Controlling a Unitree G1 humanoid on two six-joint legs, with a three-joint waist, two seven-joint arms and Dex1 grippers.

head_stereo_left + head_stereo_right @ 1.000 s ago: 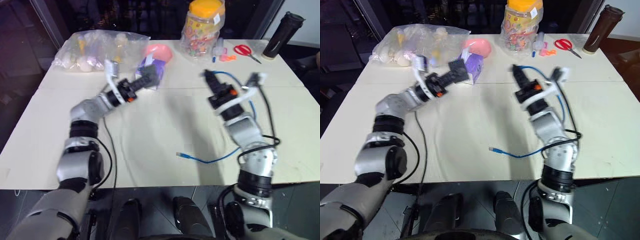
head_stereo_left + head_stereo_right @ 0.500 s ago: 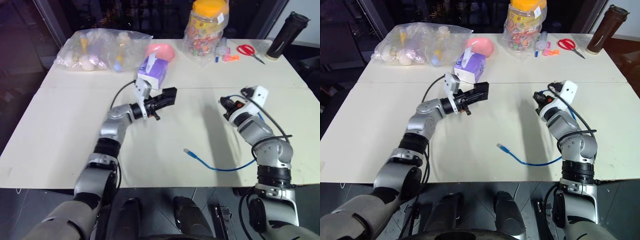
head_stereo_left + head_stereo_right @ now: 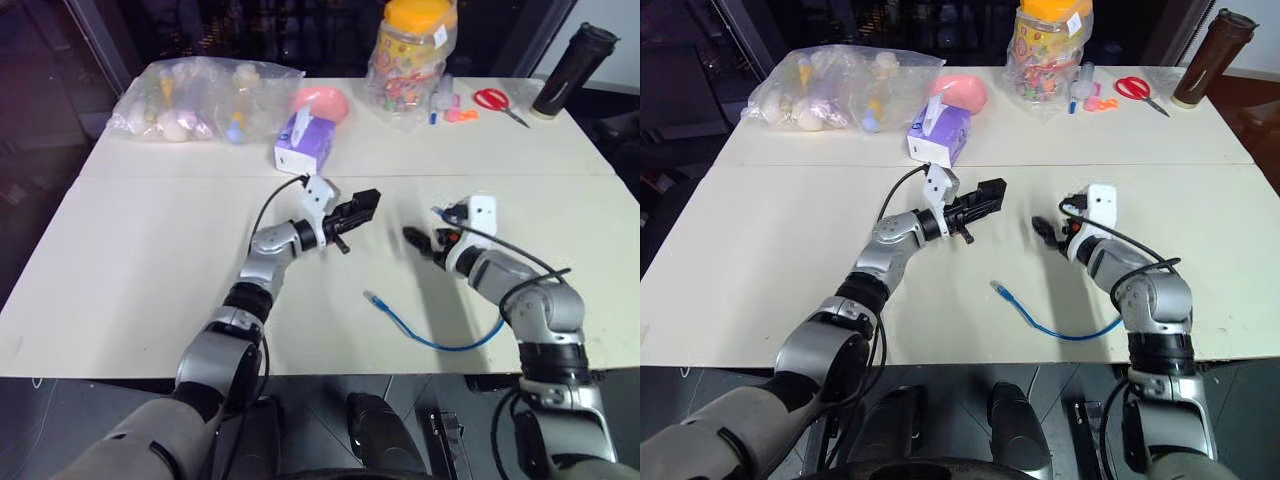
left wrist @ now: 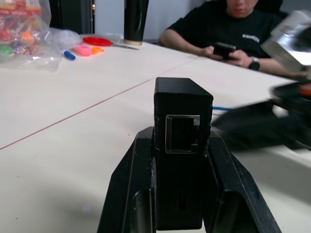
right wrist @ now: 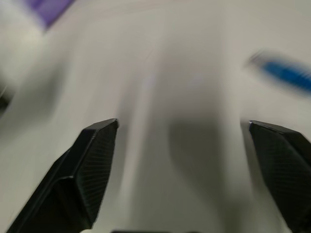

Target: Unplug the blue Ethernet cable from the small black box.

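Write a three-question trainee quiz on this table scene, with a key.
1. True or false: the blue Ethernet cable is plugged into the small black box.
2. What does the left gripper hold?
3. The right gripper has its jaws: A) open and empty, B) shut on the cable, C) shut on the scissors.

Key:
1. False; the port is empty, the cable lies on the table.
2. The small black box.
3. A.

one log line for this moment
left claw: shut on small matte-black box | port: empty | right claw: open | bright-blue Ethernet cable: on table
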